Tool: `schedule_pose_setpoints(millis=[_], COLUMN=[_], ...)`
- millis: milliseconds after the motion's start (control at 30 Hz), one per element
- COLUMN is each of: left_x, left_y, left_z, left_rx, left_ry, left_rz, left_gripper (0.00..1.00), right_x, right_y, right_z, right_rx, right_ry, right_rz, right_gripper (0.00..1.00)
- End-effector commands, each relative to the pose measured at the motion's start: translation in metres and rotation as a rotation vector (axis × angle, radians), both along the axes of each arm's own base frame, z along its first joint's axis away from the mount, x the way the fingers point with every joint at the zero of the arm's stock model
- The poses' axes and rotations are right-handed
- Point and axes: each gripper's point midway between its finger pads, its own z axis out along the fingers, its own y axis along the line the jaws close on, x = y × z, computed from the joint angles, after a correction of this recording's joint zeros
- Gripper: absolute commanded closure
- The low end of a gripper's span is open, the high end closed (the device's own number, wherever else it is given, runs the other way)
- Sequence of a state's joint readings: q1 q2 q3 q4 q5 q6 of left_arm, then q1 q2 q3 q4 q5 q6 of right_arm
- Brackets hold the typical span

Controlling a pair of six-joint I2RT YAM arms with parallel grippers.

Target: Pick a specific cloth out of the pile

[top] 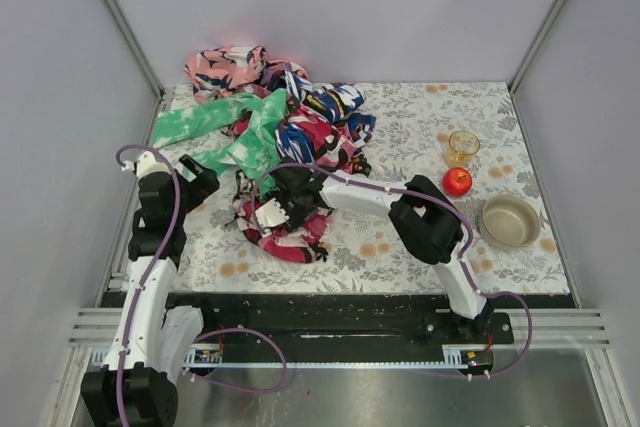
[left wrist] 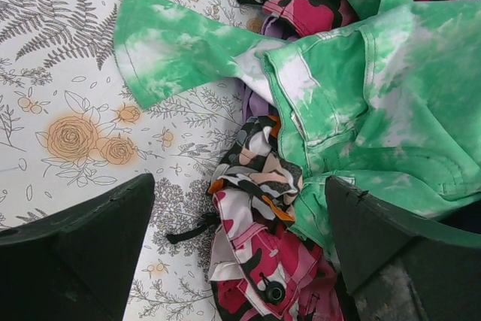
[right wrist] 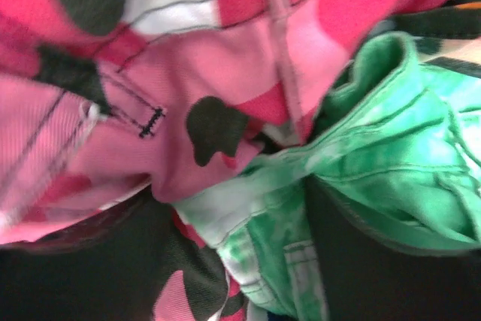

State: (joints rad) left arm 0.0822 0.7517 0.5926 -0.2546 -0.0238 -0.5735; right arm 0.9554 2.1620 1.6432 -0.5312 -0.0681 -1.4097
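- Under the green-and-white tie-dye cotton garment (left wrist: 391, 103), at the near-left edge of the heap, the plain lilac-purple soft cloth (left wrist: 255, 103) is being shown only as a thin sliver. The rest is being covered, so its long axis cannot be told, though the visible strip is running away from the left wrist camera.
- The heap of bright printed fabrics (top: 290, 127) is being carried on the back-left part of the floral-printed desk (top: 420, 117). The lilac sliver is being flanked by the green sleeve and an orange, black and white camouflage piece (left wrist: 255, 167).
- The left fingers (left wrist: 83, 246) are being held wide apart with nothing gripped, just short of the heap. The lilac cloth is lying straight ahead of them, roughly on the line midway between the two.
- The right fingers (right wrist: 391, 276) are being buried among pink, red and black camouflage twill (right wrist: 225, 58) and green folds at the front of the heap. Only dark shapes are being seen there, so whether they are apart or clamped on fabric cannot be told.
- The left arm is being judged the nearer and better aligned. A forward, downward reach is likely being called for, with the green garment overlying the target as the obstacle.
- No brand, label or writing is being made out on any fabric.
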Motion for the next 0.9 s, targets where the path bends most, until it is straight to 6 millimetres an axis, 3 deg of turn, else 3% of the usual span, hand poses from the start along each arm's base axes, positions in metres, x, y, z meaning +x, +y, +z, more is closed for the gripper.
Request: schedule_pose_setpoints(millis=[0,67,100,133,200,267,433,567,667,700,733,800,833,867], left_x=[-0.001,-0.001,-0.001,-0.002,-0.002,-0.004,-0.005,-0.006,-0.006,-0.006,-0.006,-0.006,-0.005,-0.005], left_y=[0.012,0.012,0.013,0.014,0.015,0.017,0.016,0.016,0.014,0.014,0.013,0.011,0.01,0.01], left_z=[0.007,0.007,0.007,0.007,0.007,0.007,0.011,0.015,0.018,0.018,0.018,0.018,0.02,0.019], left_rx=[0.023,0.022,0.022,0.023,0.024,0.026,0.024,0.023,0.023,0.023,0.022,0.022,0.022,0.022], left_ry=[-0.027,-0.027,-0.027,-0.024,-0.024,-0.021,-0.045,-0.069,-0.088,-0.09,-0.094,-0.093,-0.099,-0.098], left_rz=[0.057,0.062,0.066,0.072,0.083,0.095,0.092,0.092,0.081,0.077,0.073,0.061,0.055,0.052], left_gripper=[0.01,0.01,0.01,0.01,0.01,0.01,0.01,0.01,0.01,0.01,0.01,0.01,0.01,0.01], right_x=[0.026,0.042,0.053,0.067,0.087,0.106,0.143,0.164,0.196,0.213,0.227,0.26,0.271,0.286], right_y=[-0.029,-0.025,-0.022,-0.021,-0.013,0.0,0.008,-0.002,-0.016,-0.025,-0.034,-0.044,-0.05,-0.058], right_z=[-0.07,-0.064,-0.057,-0.046,-0.017,0.025,0.169,0.254,0.292,0.295,0.316,0.292,0.301,0.289], right_rx=[-0.078,-0.028,0.003,0.039,0.14,0.302,0.74,0.98,1.095,1.112,1.152,1.142,1.175,1.179], right_ry=[-0.019,-0.096,-0.142,-0.204,-0.292,-0.382,-0.636,-0.681,-0.724,-0.735,-0.749,-0.687,-0.664,-0.628], right_rz=[-0.119,-0.178,-0.22,-0.281,-0.367,-0.448,-0.611,-0.682,-0.727,-0.769,-0.804,-0.89,-0.918,-0.96], right_gripper=[0.48,0.84,0.97,1.0,1.0,1.0,1.0,1.0,1.0,1.0,1.0,1.0,1.0,1.0])
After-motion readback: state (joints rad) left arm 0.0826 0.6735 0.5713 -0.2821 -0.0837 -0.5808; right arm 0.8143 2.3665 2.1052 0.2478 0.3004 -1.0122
